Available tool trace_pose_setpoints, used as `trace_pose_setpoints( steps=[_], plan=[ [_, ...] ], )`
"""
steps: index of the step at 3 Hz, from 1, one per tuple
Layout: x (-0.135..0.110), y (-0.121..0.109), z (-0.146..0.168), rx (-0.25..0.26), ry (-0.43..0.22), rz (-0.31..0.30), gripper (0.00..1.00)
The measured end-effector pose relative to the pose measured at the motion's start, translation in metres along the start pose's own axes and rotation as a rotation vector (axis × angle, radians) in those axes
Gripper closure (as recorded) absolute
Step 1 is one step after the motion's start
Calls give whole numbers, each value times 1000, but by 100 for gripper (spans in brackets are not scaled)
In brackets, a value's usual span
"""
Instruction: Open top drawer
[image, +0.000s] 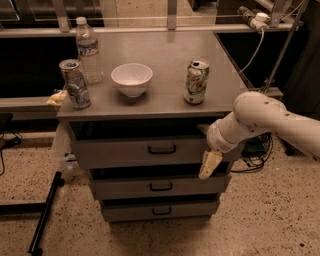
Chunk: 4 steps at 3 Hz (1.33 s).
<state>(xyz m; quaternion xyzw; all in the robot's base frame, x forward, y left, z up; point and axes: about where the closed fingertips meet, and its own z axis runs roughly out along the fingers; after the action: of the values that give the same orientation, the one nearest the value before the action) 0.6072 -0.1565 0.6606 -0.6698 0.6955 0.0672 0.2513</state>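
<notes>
Cream tool (210, 164) sits off the grey metal bench's (165, 95) front right corner, opening unclear, apparently empty. Needs to reach the wide grey top drawer's (115, 152) black bar handle (162, 149).

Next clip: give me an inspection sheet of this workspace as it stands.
Surface: grey cabinet top, carrying upright items.
Job's things: top drawer; its black handle is not gripped.
Clutter: water bottle, left can, white bowl, right can, yellowish object at the left edge.
Grippers: gripper points down at the top drawer's right end, away from the handle.
Cables: white cable upper right; dark cables on the floor.
Surroundings: middle drawer, bottom drawer, speckled floor, black pole.
</notes>
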Motion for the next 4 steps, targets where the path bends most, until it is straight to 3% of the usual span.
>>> trace_pose_setpoints(
  steps=[4],
  plan=[
    [13, 37, -25, -186, 94, 81, 0]
  ],
)
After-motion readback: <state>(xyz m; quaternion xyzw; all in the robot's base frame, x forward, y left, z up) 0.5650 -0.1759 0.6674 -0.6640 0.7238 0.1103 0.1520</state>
